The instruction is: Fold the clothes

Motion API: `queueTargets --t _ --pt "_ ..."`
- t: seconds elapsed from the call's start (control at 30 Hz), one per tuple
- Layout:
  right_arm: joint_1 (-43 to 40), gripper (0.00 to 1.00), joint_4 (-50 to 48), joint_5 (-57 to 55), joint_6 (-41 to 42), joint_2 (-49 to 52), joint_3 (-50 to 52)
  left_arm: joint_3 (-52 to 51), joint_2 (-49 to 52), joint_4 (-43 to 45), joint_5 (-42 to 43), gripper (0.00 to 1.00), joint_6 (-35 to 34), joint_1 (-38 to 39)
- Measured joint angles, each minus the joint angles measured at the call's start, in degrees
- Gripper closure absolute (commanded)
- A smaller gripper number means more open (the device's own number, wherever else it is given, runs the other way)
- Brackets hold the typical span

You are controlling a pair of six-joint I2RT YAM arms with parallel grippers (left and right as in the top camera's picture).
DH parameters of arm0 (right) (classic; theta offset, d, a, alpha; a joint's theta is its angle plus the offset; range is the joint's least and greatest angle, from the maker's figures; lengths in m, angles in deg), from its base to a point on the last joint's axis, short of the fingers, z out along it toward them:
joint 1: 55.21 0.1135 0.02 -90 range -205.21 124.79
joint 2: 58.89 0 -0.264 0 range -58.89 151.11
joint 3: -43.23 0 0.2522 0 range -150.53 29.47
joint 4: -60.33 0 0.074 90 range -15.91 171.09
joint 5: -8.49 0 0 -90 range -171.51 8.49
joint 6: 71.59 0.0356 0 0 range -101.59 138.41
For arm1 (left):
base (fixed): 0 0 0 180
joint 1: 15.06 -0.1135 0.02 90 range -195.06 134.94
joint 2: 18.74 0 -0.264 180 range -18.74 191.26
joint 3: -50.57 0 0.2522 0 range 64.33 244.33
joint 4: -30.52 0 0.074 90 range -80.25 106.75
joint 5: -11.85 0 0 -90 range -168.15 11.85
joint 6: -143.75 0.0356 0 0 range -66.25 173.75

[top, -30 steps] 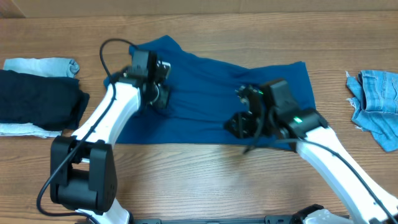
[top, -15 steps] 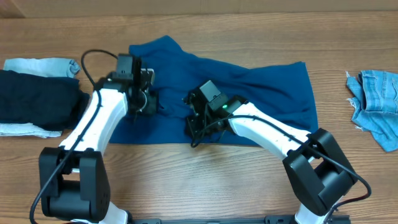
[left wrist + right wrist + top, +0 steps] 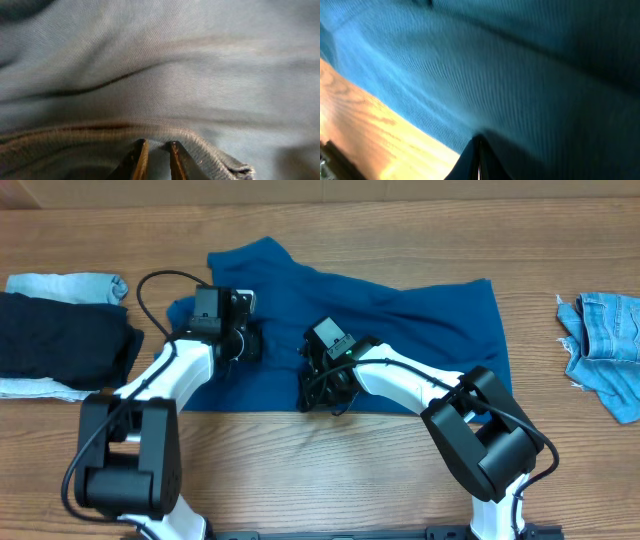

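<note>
The clothes (image 3: 400, 320), a royal-blue shirt, lie spread across the middle of the wooden table (image 3: 300, 440). My left gripper (image 3: 243, 342) rests on the shirt's left part. In the left wrist view its narrow-set fingers (image 3: 141, 161) stand slightly apart at a raised fold of the cloth (image 3: 175, 75). My right gripper (image 3: 322, 392) sits at the shirt's near hem, left of centre. Seen from the right wrist, that gripper (image 3: 478, 142) is fully shut, tips pressed against the blue knit (image 3: 520, 75) beside bare wood (image 3: 370, 130). No cloth shows between those fingers.
A near-black folded garment (image 3: 60, 340) lies at the far left, with a pale blue piece (image 3: 70, 285) behind it and a white one (image 3: 40, 388) under it. Frayed light denim (image 3: 605, 345) sits at the right edge.
My right arm swung left across the shirt to its near hem, and its fingers closed fully. My left gripper lowered slightly. The shirt's outline looks the same.
</note>
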Motion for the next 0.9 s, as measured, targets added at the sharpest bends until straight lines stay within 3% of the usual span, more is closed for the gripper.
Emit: queueTargets --t 0.17,0.33,0.6,0.77,0.9 --pt "0.0 0.96 6.2 3.5 1.0 0.0 -0.2 0.1 3.4 4.7 0.9 0.79 -0.3 0.0" --pt "0.0 0.96 6.5 4.5 0.3 -0.1 -0.2 4.4 5.4 3.1 1.7 0.79 -0.8 -1.5" --pt "-1.0 0.96 8.0 -0.8 -3.0 -13.4 -0.2 16.2 5.6 -15.5 1.5 0.75 -1.4 -2.3" --pt "-12.6 0.81 14.1 -3.0 -3.5 -17.4 -0.2 24.6 0.1 -32.4 -4.4 0.71 -1.7 -3.0" --pt "-30.1 0.68 20.1 -4.1 -3.5 -21.7 -0.2 27.8 -12.9 -41.3 -11.1 0.63 -5.1 -7.1"
